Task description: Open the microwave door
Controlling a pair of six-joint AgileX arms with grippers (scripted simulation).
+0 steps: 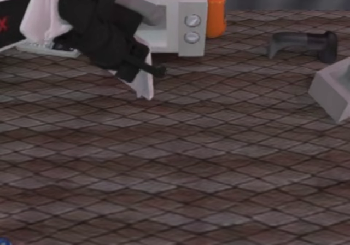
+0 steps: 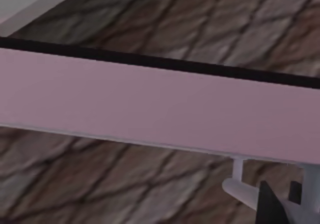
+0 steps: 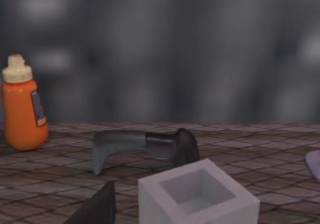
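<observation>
At the bench's (image 1: 180,174) far left, the left gripper (image 1: 156,70) grasps the handle (image 2: 240,191) of the microwave door (image 1: 143,81), which stands swung out from the microwave (image 1: 180,4). Farther right sit an orange bottle (image 1: 216,12), a dark scanner (image 1: 303,42) and a grey box (image 1: 333,89).

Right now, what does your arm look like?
My left arm is chunky and matte black with a pale pinkish-white section, made of blocky rounded segments. Its gripper ends in slim black fingers. No cables show, but a red marking does. It is by the white microwave. My right arm is not in the top view; only a dark finger tip shows in its wrist view.
</observation>
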